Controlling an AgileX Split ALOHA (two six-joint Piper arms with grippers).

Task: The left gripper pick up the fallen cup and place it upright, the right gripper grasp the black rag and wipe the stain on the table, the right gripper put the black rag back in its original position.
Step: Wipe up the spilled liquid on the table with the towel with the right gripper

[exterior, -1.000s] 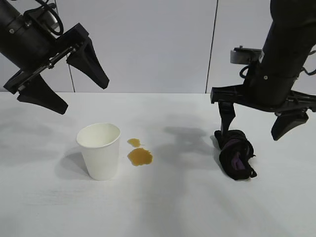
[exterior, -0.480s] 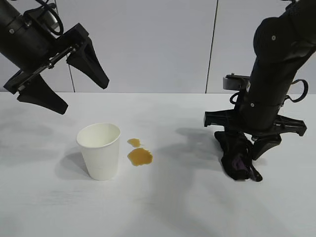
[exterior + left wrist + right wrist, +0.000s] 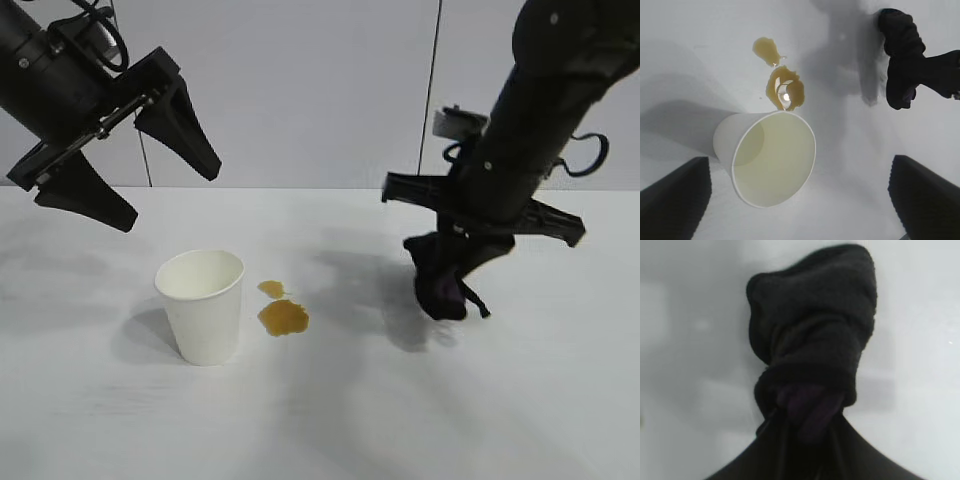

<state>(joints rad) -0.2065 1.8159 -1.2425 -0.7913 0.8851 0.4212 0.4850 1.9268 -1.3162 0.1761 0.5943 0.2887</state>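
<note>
The white paper cup (image 3: 203,303) stands upright on the white table (image 3: 330,420), left of centre; the left wrist view looks into its mouth (image 3: 771,159). The brown stain (image 3: 283,316) lies just right of the cup and shows in the left wrist view (image 3: 785,90). My left gripper (image 3: 128,170) is open and empty, raised above and left of the cup. My right gripper (image 3: 462,262) is shut on the black rag (image 3: 442,277), which hangs from it just above the table, right of the stain. The rag fills the right wrist view (image 3: 812,345) and shows in the left wrist view (image 3: 901,60).
A pale wall with vertical panel seams (image 3: 431,90) stands behind the table's far edge. Bare white tabletop lies in front of the cup and stain and to the far right.
My right gripper came down onto the rag, shut on it, lifted it off the table and moved it left toward the stain. The left gripper and the cup stayed still.
</note>
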